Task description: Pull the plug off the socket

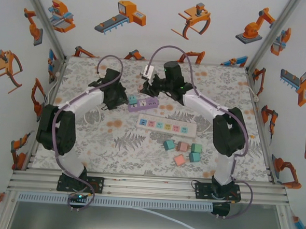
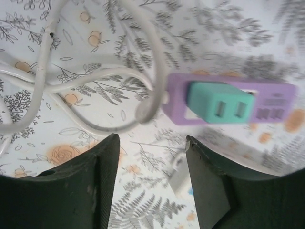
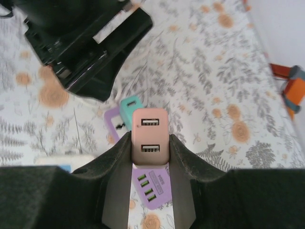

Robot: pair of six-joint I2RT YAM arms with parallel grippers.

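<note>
From the top view you get the whole layout: the purple power strip [image 1: 143, 104] lies mid-worktop [image 1: 94, 144], with a longer white power strip [image 1: 166, 127] just on the near side of it and a cluster of coloured cubes [image 1: 182, 146] nearer the arm bases.

Your right wrist view adds what the top view blurs. The pink USB adapter [image 3: 149, 125] is off the purple strip and above it, and a row of green ports shows on the strip's end below.

Your left wrist view gives the teal plug [image 2: 219, 102] seated in the purple strip, and a white cable [image 2: 95, 78] looping away from the strip's end.

From above, the adapter reads only as a small pale block. The far end of the purple strip is out of focus in the left wrist view.

Your right gripper [image 3: 149, 143] has its fingers [image 3: 119, 157] clamped on the pink adapter's sides. Your left gripper [image 2: 152, 140] has its fingers [image 2: 102, 167] parted with nothing between them, just beside the strip's cable end and touching nothing.
</note>
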